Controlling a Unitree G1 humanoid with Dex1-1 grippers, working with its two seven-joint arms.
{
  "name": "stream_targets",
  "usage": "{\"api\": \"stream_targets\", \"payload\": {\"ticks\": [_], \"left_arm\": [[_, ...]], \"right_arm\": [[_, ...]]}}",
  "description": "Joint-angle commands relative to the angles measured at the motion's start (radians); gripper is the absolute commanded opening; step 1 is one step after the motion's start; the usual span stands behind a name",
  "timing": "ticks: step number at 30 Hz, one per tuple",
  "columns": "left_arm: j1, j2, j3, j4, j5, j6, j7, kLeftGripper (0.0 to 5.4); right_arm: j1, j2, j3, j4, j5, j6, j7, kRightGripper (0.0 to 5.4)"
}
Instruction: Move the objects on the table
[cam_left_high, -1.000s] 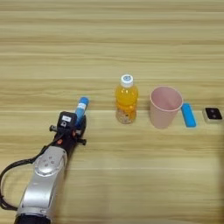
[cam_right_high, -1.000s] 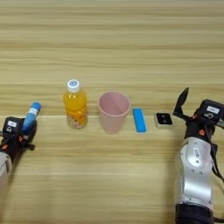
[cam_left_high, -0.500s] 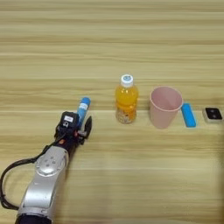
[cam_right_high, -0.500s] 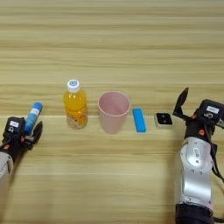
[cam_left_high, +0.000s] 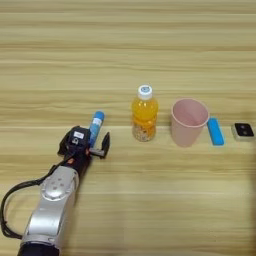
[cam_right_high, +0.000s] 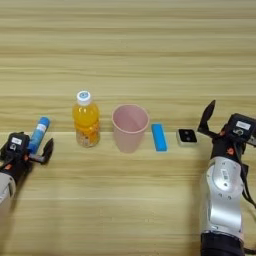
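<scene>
Bottle (cam_left_high: 144, 114) 1 | glue stick (cam_left_high: 96, 124) 1 | block (cam_left_high: 215, 131) 1 | cup (cam_left_high: 188, 121) 1

One juice bottle (cam_left_high: 144, 114), one glue stick (cam_left_high: 95, 125), one blue block (cam_left_high: 215, 131), one pink cup (cam_left_high: 188, 121), one black-faced tile (cam_left_high: 243, 131).

- Bright, even, warm light over the whole table (cam_left_high: 125, 60).
- Shadows soft and short beside the bottle (cam_left_high: 144, 114) and cup (cam_left_high: 188, 121).
- Slightly soft focus; no strong glare.
</scene>
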Motion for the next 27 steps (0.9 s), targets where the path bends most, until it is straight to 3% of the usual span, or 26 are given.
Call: {"api": "stream_targets", "payload": {"ticks": [1,9,15,19,25,27], "left_arm": [[-0.001,0.000,0.005,0.022,-0.004,-0.009,-0.004,5.36],[-0.007,-0.027,0.004,-0.051,-0.109,-0.101,-0.100,5.36],[-0.030,-0.030,0.043,-0.104,-0.195,-0.167,-0.155,5.36],[-0.084,-0.020,0.096,-0.056,-0.187,-0.215,-0.120,5.36],[-0.287,0.017,0.181,0.237,-0.146,-0.342,-0.045,5.36],[-0.327,0.038,0.204,0.309,-0.142,-0.379,-0.038,5.36]], "right_arm": [[0.001,-0.004,0.000,-0.003,-0.003,0.014,0.003,5.40],[0.001,-0.007,0.003,0.003,-0.003,0.015,0.008,5.40],[0.001,-0.010,0.005,0.008,-0.004,0.018,0.012,5.40],[0.000,-0.013,0.004,0.013,-0.004,0.017,0.016,5.40],[0.001,-0.016,0.005,0.021,-0.006,0.014,0.026,5.40],[0.002,-0.018,0.005,0.020,-0.006,0.015,0.027,5.40]]}}
